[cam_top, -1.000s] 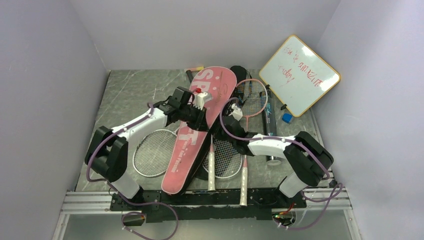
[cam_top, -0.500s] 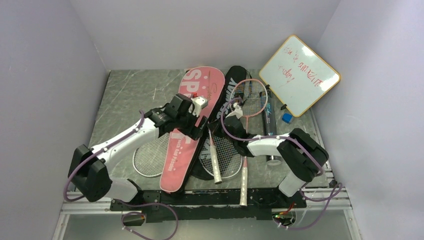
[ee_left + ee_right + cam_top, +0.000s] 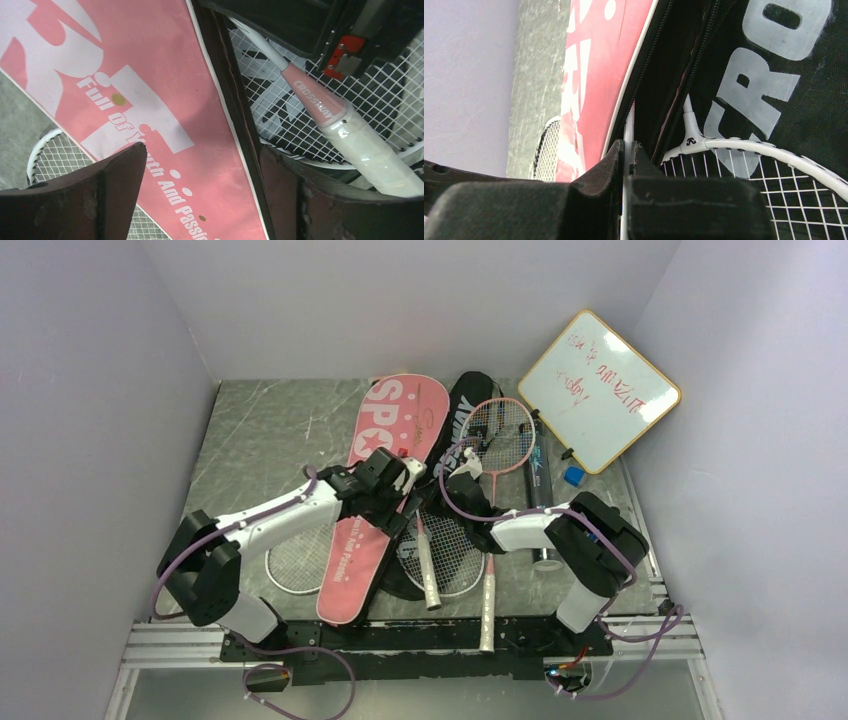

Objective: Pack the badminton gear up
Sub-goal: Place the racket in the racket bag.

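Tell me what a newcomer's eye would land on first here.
The long pink racket cover lies aslant across the middle of the table, the left gripper open just above it. The whiteboard with red writing sits at the far right corner. Beside the pink cover, the right gripper is shut on a thin white shaft at the black cover's edge.

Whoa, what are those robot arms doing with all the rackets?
They are packing up badminton gear. The right tool is pinched shut on a thin white racket shaft, right beside the black cover. The left tool hangs open over the pink cover, holding nothing. A white-framed racket and a pink-framed racket lie loose, not zipped inside any cover.
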Action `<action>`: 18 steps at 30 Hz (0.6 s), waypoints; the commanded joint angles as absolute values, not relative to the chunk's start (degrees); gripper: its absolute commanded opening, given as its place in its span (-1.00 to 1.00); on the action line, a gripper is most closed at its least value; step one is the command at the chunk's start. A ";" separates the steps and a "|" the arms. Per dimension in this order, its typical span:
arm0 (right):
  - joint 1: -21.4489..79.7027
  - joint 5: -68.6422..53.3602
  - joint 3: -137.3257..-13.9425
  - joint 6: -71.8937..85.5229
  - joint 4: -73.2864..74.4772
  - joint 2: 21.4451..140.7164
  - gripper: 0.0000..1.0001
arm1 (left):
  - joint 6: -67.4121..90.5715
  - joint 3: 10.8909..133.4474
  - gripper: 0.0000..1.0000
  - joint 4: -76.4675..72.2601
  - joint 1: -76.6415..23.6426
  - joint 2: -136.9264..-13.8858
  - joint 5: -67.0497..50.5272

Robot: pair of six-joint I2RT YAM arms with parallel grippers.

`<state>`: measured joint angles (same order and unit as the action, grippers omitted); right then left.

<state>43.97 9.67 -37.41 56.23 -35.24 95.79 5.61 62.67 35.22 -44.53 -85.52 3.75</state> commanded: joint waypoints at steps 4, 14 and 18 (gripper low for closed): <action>44.10 8.06 -39.22 57.31 -41.10 95.99 -1.00 | 5.54 62.92 0.70 36.23 -45.52 -88.39 5.77; 44.08 8.53 -39.46 57.20 -40.42 95.45 -1.00 | 5.86 63.63 0.55 36.99 -45.71 -92.10 7.21; 44.08 8.35 -39.44 57.43 -40.52 95.49 -1.00 | 6.74 64.29 0.20 37.95 -45.66 -93.12 9.05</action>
<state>43.97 8.62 -37.43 56.66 -35.64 96.05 5.80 62.67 36.10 -45.47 -92.60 6.33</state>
